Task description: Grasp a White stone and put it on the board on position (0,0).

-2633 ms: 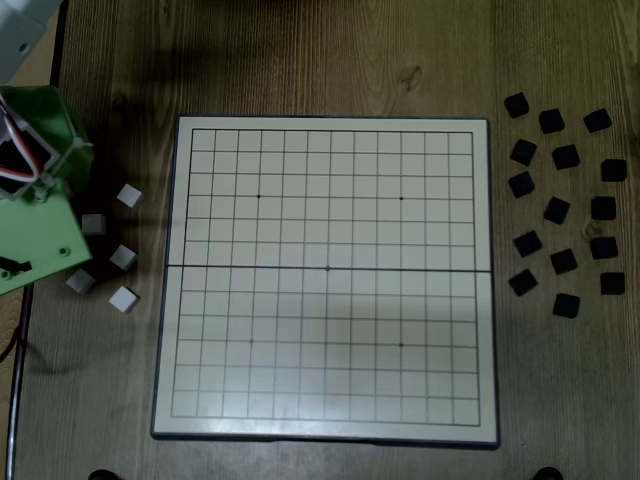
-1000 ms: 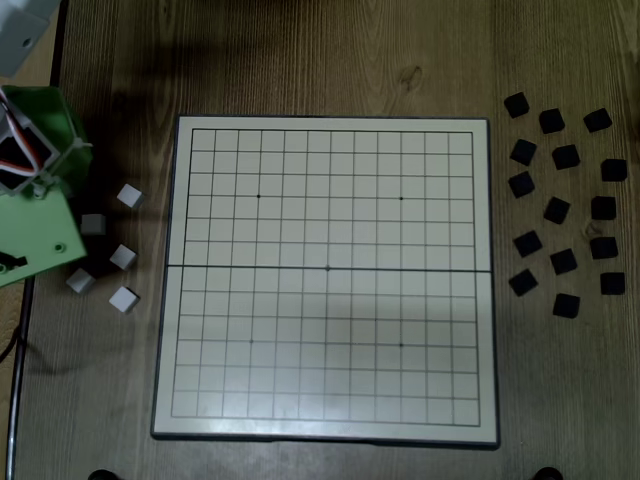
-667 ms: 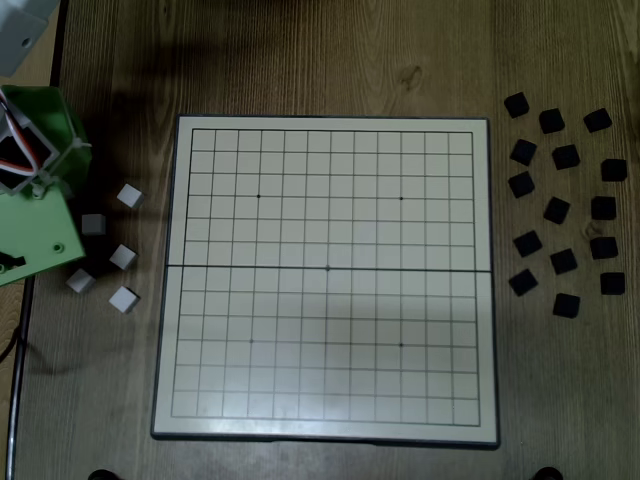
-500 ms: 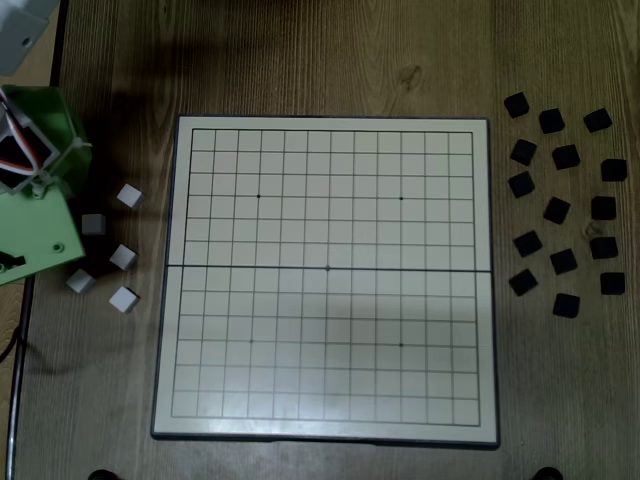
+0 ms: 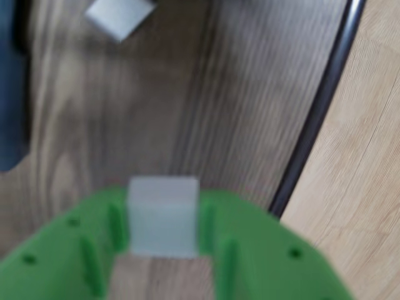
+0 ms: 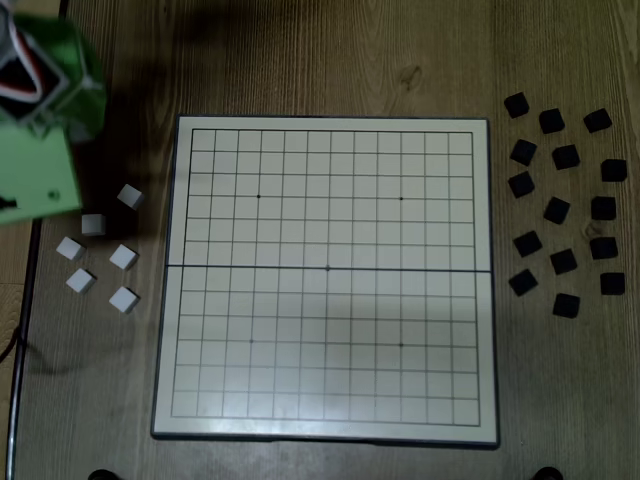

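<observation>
In the wrist view my green gripper point(image 5: 164, 228) is shut on a white cube stone point(image 5: 164, 212) and holds it above the wooden table. Another white stone point(image 5: 120, 15) lies at the top of that view. In the fixed view my green arm point(image 6: 40, 130) is at the top left, left of the board point(image 6: 330, 125); its fingertips are hidden under the arm body. The board is a white grid with no stones on it. Several loose white stones point(image 6: 122, 257) lie on the table just left of the board, below my arm.
Several black stones point(image 6: 557, 210) are scattered on the table right of the board. The table's dark edge runs diagonally across the right of the wrist view. A shaded corner of the board shows at its left edge.
</observation>
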